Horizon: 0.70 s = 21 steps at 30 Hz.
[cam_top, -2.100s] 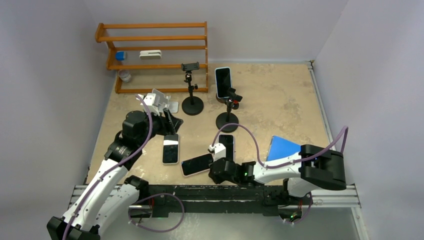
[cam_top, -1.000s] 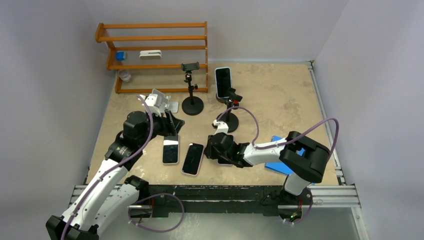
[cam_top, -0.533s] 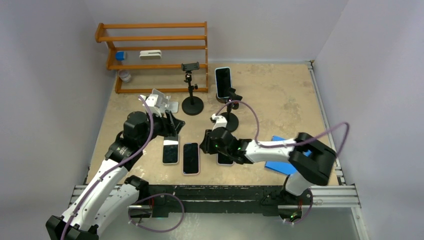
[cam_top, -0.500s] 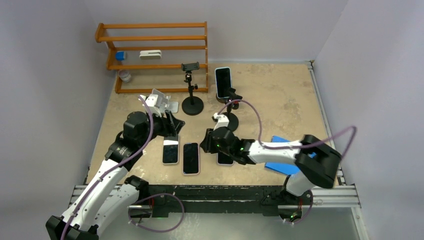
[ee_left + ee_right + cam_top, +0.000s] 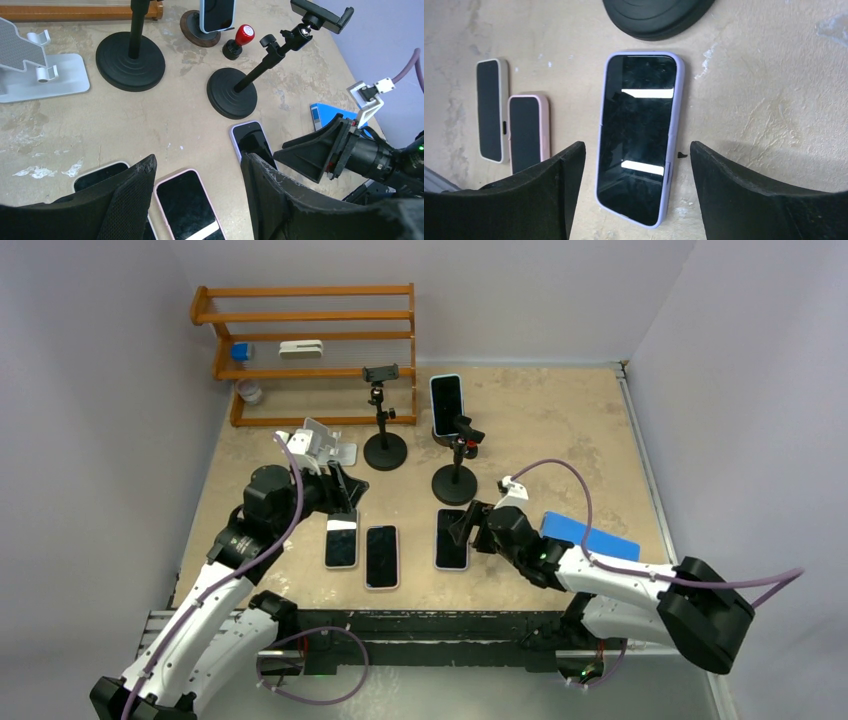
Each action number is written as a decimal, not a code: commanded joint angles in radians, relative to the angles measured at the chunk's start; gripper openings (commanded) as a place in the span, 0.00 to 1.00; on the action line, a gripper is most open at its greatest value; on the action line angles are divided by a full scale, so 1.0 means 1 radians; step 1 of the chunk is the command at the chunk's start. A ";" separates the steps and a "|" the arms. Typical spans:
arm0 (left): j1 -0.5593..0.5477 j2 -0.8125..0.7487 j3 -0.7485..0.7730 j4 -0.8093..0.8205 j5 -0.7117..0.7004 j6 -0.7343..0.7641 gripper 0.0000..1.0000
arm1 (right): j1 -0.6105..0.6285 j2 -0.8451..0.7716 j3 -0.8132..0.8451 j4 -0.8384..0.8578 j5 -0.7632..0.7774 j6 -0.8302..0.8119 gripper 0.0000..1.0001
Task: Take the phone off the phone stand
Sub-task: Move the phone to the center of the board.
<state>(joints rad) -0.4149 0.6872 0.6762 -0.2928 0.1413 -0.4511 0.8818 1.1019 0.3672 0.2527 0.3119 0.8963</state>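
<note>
A light-blue phone (image 5: 446, 403) stands upright on a round brown phone stand (image 5: 192, 28) at the back of the table; it also shows as the blue phone (image 5: 217, 11) at the top of the left wrist view. Both grippers are well short of it. My right gripper (image 5: 636, 157) is open and empty, low over a lavender phone (image 5: 639, 135) lying flat, which is the lavender phone (image 5: 452, 538) from above. My left gripper (image 5: 197, 172) is open and empty above a pink phone (image 5: 187, 202). A cream phone (image 5: 341, 540) lies beside the pink phone (image 5: 381, 556).
Two black tripod stands (image 5: 384, 448) (image 5: 455, 483) with empty clamps rise between me and the blue phone. A silver stand (image 5: 330, 445) sits at the left, and a wooden rack (image 5: 305, 355) stands against the back wall. A blue flat object (image 5: 590, 537) lies under the right arm.
The right arm has swung from left of the lavender phone to its right side, and its jaws have opened wide. The pink phone now lies straight. The left arm has not moved.
</note>
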 commanded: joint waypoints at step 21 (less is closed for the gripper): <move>-0.013 0.009 0.007 0.042 -0.004 0.019 0.61 | -0.033 0.252 -0.021 0.289 -0.167 0.030 0.72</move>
<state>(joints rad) -0.4217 0.6979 0.6762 -0.2935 0.1272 -0.4507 0.8207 1.3640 0.3786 0.5079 0.2062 0.9005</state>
